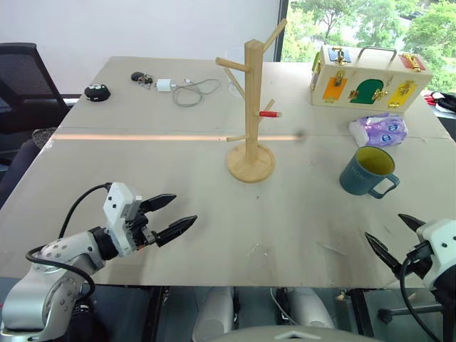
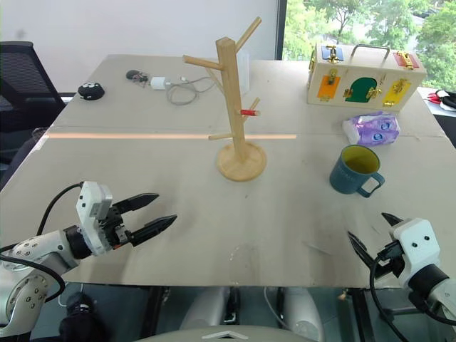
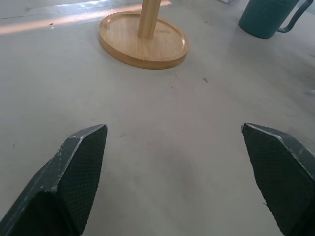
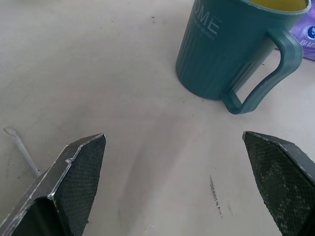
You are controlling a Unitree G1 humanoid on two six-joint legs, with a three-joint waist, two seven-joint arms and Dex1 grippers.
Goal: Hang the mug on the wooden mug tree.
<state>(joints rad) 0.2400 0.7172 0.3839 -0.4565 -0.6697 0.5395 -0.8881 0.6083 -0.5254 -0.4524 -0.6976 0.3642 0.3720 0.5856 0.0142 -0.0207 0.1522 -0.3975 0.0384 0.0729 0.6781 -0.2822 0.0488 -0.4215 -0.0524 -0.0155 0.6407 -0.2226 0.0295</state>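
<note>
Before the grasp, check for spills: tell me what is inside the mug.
The mug stands upright; its yellow-green inner wall shows, with nothing visible inside. Its bottom is hidden by the near rim, so a little liquid cannot be ruled out.

One mug (image 1: 368, 172), one wooden mug tree (image 1: 252, 107), one latch box (image 1: 369, 77), one tissue pack (image 1: 379, 130), one charger (image 1: 165, 85).

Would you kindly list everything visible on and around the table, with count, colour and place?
mug: one, teal, yellow-green inside, upright on the right, handle to the right.
wooden mug tree: one, light wood, one red-tipped peg, table centre.
latch box: one, cream with coloured panels, far right.
tissue pack: one, purple, between box and mug.
charger with cable: one, white, far side.
keys: one dark bunch, left of charger.
black object: one, far left.
chair: one, black, beyond left edge.
table: one, beige.
left hand: black fingers, open, near left.
right hand: open, near the mug.
</note>
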